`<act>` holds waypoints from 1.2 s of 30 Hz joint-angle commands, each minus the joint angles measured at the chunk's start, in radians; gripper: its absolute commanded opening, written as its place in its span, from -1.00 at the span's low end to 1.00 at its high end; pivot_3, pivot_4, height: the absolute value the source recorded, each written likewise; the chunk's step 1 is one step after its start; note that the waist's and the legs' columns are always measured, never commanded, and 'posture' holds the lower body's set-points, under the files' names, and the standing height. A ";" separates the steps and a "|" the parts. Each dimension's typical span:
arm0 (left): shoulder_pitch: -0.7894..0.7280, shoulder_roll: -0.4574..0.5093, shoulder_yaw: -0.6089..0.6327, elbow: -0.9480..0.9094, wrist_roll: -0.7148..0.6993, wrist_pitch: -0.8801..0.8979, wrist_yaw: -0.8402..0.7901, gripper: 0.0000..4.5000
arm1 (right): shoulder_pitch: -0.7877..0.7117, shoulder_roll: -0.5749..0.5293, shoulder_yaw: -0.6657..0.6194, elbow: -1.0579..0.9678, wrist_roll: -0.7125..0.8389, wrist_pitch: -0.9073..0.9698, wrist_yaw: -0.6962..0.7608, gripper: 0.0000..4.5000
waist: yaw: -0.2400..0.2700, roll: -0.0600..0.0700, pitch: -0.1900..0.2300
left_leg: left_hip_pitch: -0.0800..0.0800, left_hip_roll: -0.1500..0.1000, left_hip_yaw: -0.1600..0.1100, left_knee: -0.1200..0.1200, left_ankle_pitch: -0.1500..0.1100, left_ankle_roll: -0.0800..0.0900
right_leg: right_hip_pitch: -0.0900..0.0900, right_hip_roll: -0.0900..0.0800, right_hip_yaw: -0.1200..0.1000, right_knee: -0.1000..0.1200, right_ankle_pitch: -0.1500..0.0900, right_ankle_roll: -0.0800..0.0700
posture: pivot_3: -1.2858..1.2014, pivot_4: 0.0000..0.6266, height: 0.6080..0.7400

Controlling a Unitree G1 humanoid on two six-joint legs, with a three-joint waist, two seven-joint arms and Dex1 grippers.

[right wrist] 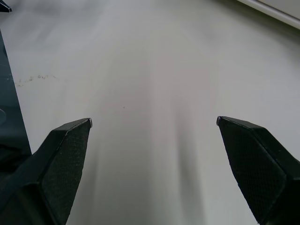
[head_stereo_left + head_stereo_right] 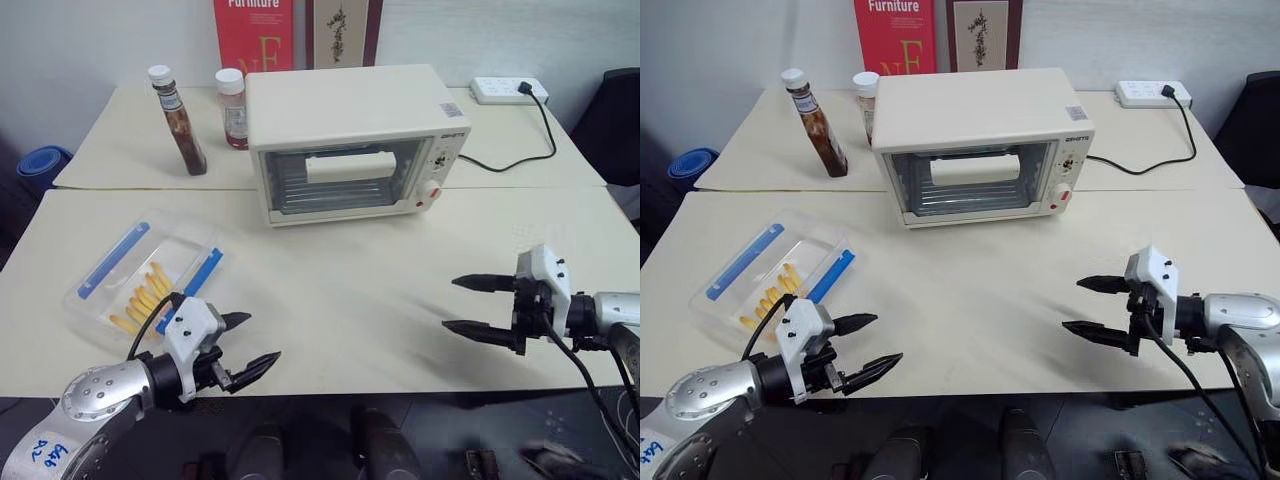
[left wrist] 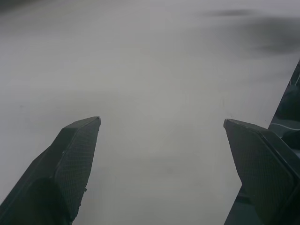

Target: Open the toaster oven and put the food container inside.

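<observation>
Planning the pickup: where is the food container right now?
The food container lies on the table's left side, just beyond the open left gripper, nearer than the sauce bottles.

Glossy glass-doored toaster oven (image 2: 352, 142), clear plastic food container (image 2: 140, 275), matt table (image 2: 350, 290), seemingly textured fingers (image 1: 70, 159)

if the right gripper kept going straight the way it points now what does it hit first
Probably the bare table top: the open right gripper points left and slightly downward over it, with nothing nearer in line. Depth is uncertain.
</observation>
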 commanded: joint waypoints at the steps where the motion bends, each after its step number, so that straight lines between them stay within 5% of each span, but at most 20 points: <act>1: -0.011 0.027 -0.028 0.027 0.061 -0.051 -0.021 1.00 | -0.008 -0.003 -0.033 -0.029 0.006 -0.015 -0.024 0.99 | 0.000 0.000 0.000 | 0.000 0.000 0.000 0.000 0.000 0.000 | 0.000 0.000 0.000 0.000 0.001 0.001 | 0.03 -0.52 1.00; 9: -0.125 -0.057 0.027 0.057 -0.059 0.050 0.047 1.00 | -0.095 0.027 -0.007 0.009 0.026 0.028 -0.100 0.99 | -0.002 0.000 0.000 | 0.001 0.000 0.000 0.000 0.000 0.000 | 0.000 0.000 0.000 0.001 0.002 0.004 | 0.03 -0.52 1.00; 13: -0.188 -0.094 0.147 0.041 -0.301 0.159 0.105 1.00 | -0.140 0.069 -0.010 0.002 0.055 0.066 -0.154 0.99 | -0.001 0.000 0.000 | 0.000 0.000 -0.001 0.000 0.000 0.000 | 0.000 0.000 0.000 0.002 0.004 0.007 | 0.03 -0.52 1.00; 20: -0.365 0.072 0.301 0.078 -0.731 0.238 0.127 1.00 | -0.426 0.168 0.011 0.122 0.148 0.196 -0.236 0.99 | -0.004 0.000 0.000 | 0.001 0.000 -0.001 0.001 0.000 0.000 | -0.001 0.000 0.000 0.005 0.004 0.007 | 0.03 -0.52 1.00; 29: -0.623 0.345 0.235 0.316 -0.565 0.176 -0.075 1.00 | -0.758 0.256 0.173 0.443 0.045 0.183 -0.177 0.99 | -0.006 0.001 0.001 | -0.001 0.000 -0.001 -0.002 0.000 0.000 | -0.003 0.001 -0.001 0.003 0.003 0.006 | 0.03 -0.52 1.00; 36: -0.780 0.366 0.105 0.434 -0.383 0.084 -0.189 1.00 | -0.874 0.301 0.260 0.579 -0.034 0.116 -0.062 0.99 | -0.006 0.001 0.001 | -0.004 0.000 0.000 -0.004 0.000 0.000 | -0.006 0.001 -0.001 0.003 0.003 0.006 | 0.03 -0.52 1.00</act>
